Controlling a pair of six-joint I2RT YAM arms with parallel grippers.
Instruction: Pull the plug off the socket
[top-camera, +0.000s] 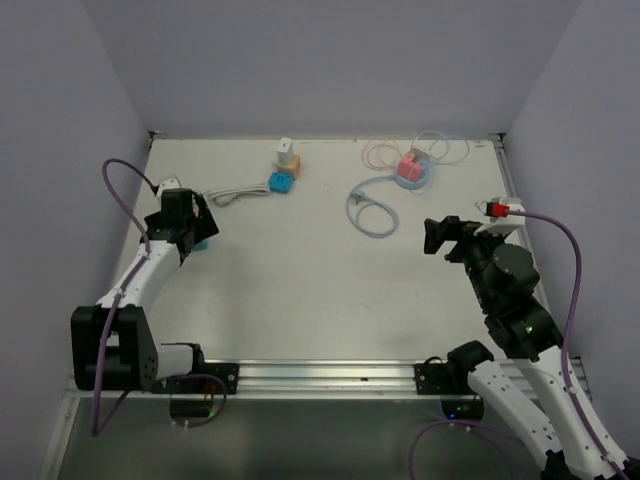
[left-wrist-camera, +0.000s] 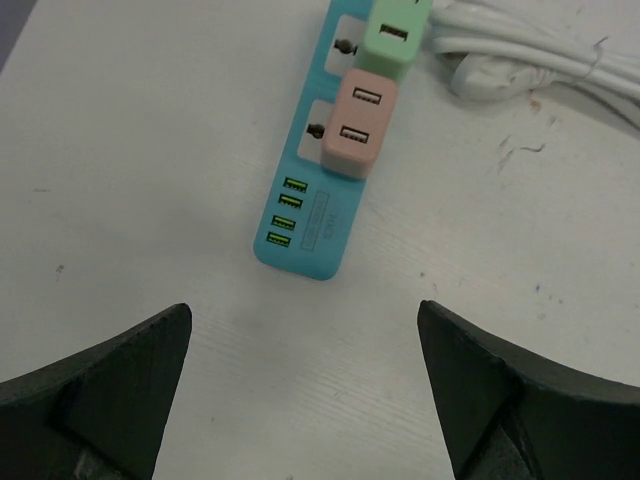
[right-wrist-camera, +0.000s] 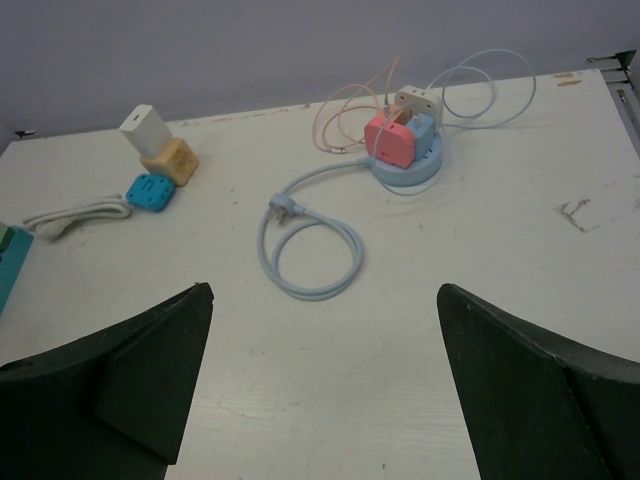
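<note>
Our left gripper hangs with its fingers wide apart just short of the blue power strip on the left side of the table, touching nothing. The pink USB plug sits in the strip, with a green plug right behind it. Our right gripper is spread apart too, well back from the round blue socket hub.

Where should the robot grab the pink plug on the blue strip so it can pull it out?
Pinch the pink plug across its two long sides, coming down from above. It stands up off the blue strip, and the green plug crowds its far end, so those sides are probably the free faces. The left tool is open nearby.
</note>
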